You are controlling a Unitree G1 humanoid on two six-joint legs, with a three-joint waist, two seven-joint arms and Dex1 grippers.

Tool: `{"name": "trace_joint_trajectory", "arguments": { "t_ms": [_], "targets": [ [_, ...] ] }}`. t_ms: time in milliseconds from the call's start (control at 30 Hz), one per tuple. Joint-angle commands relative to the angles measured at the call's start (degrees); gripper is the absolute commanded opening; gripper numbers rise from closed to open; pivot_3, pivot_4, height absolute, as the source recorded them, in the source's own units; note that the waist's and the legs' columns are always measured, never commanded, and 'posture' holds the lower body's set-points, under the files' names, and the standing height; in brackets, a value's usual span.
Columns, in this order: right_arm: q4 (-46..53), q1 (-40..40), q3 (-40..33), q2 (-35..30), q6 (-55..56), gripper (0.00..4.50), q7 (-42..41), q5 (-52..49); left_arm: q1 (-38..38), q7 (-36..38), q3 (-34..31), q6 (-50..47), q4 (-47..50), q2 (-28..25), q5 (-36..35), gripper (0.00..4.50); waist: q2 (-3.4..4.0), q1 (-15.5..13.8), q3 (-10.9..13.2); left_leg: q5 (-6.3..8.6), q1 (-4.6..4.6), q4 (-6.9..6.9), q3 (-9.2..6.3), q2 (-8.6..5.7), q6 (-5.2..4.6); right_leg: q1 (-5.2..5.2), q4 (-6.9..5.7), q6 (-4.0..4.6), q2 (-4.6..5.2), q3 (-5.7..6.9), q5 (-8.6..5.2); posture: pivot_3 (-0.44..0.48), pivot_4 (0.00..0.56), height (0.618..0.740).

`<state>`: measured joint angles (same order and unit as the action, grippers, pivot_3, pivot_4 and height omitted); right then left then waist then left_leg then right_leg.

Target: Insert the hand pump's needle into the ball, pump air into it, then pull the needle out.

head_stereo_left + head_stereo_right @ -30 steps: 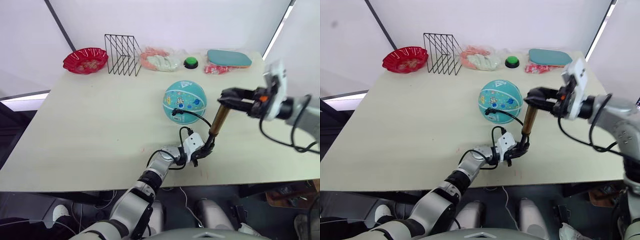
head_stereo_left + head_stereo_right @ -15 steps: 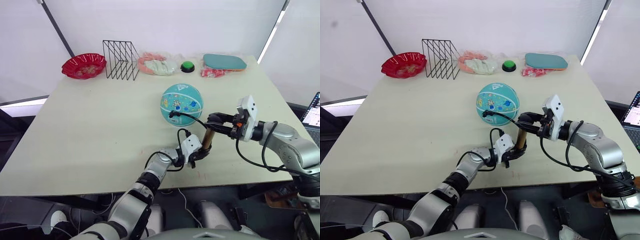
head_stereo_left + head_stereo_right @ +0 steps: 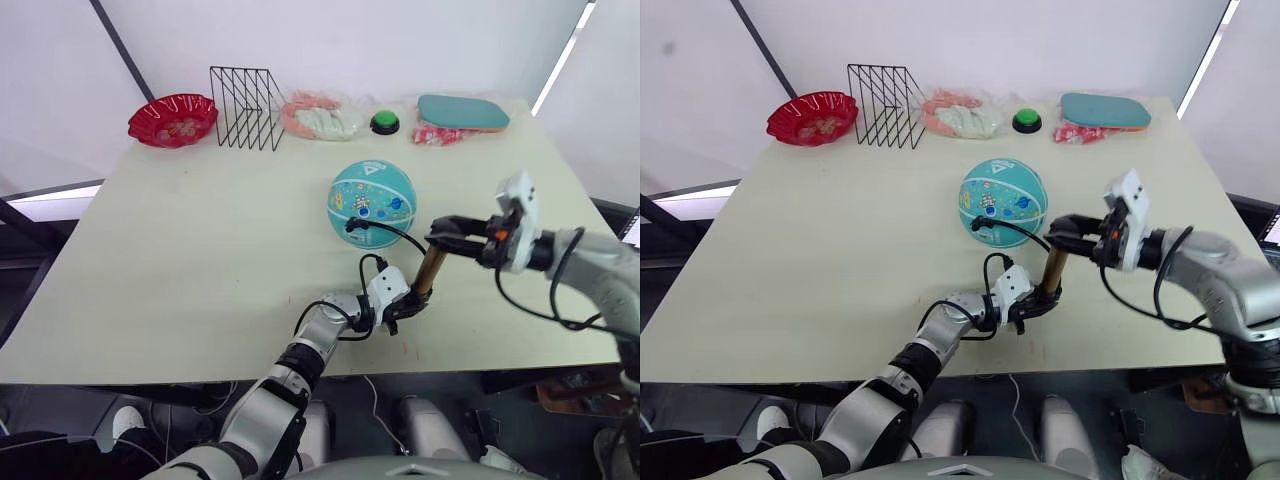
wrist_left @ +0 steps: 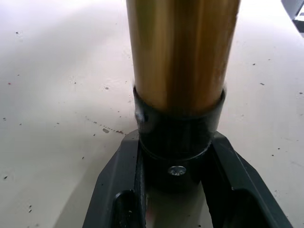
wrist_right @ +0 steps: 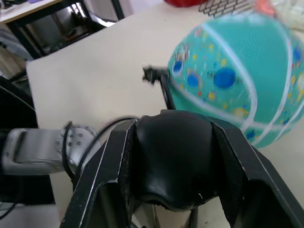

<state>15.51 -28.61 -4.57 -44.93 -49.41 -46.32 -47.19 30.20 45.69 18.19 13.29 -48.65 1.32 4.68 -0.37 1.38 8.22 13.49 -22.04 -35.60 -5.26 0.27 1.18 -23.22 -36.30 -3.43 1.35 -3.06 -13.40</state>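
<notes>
The pale worktop [image 3: 180, 250] carries the ball [image 3: 371, 203] near its middle. On the robot's side of the ball, just to its right, the hand pump [image 3: 430, 272] stands nearly upright, leaning a little. Its thin black hose [image 3: 385, 229] arcs over to the ball's near face, where the needle [image 3: 349, 224] sits against the surface; whether it is in, I can't tell. The left end effector [image 3: 408, 303] clamps the pump's black bottom cap. The right end effector [image 3: 448, 231] is closed round the black handle on top.
</notes>
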Motion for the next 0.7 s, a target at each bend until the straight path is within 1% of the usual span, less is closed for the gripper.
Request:
{"name": "trace_joint_trajectory", "arguments": {
  "t_ms": [33,133,267,367,433,567,700],
  "targets": [
    [3.8,-5.0,-8.0,-2.9,-2.3,1.64,1.5,-4.7,-3.1,0.0,0.8,-2.5,-3.8,-1.6,1.5,1.05,-0.24,-0.5,0.2,0.0,-0.01,0.02,-0.03,0.0,0.0,0.0,0.02,0.0,0.0,0.03,0.0,0.0,0.15,0.74],
    [3.8,-11.2,-11.9,-5.9,-6.3,1.64,2.6,-10.2,-3.2,0.3,1.0,-2.8,-3.5,-1.7,1.4,1.05,-0.3,-0.6,0.4,0.0,-0.07,0.07,-0.07,0.02,0.0,0.0,0.14,0.01,0.0,0.08,0.0,0.0,0.15,0.74],
    [3.3,-13.5,-12.6,-7.4,-8.4,1.64,3.1,-12.4,-2.9,0.4,1.2,-2.7,-3.8,-1.7,1.5,1.05,-0.35,-0.6,0.6,0.0,-0.16,0.04,-0.04,0.01,-0.01,-0.05,0.21,-0.01,0.05,0.09,0.01,0.0,0.15,0.74],
    [3.7,-12.0,-11.6,-7.6,-8.1,1.64,2.8,-11.4,-2.6,0.4,1.2,-2.6,-4.0,-1.7,1.5,1.05,-0.35,-0.6,0.6,0.0,-0.16,0.04,-0.02,0.01,-0.01,-0.05,0.22,-0.01,0.05,0.08,0.01,0.0,0.15,0.74],
    [4.0,-9.3,-9.7,-7.5,-6.7,1.64,2.2,-9.0,-2.6,0.4,1.2,-2.7,-3.9,-1.8,1.5,1.05,-0.35,-0.6,0.6,0.0,-0.15,0.04,-0.01,0.01,-0.01,-0.05,0.22,-0.02,0.05,0.07,0.01,0.0,0.15,0.74],
    [3.5,-3.2,-5.1,-5.4,-2.7,1.64,1.1,-4.4,-2.5,0.3,1.2,-2.8,-3.9,-1.7,1.4,1.05,-0.44,-0.5,0.4,0.0,0.04,0.06,-0.01,0.03,-0.01,0.11,0.22,-0.03,0.04,0.08,0.01,0.0,0.15,0.74],
    [2.1,-0.4,-2.6,-2.8,-0.8,1.64,0.9,-2.6,-2.4,0.1,1.1,-2.8,-3.9,-1.7,1.6,1.05,-0.46,0.0,0.3,0.0,0.29,0.05,0.08,0.11,-0.01,0.32,0.21,0.08,-0.01,0.05,-0.05,0.0,0.15,0.74]
  ]
}}
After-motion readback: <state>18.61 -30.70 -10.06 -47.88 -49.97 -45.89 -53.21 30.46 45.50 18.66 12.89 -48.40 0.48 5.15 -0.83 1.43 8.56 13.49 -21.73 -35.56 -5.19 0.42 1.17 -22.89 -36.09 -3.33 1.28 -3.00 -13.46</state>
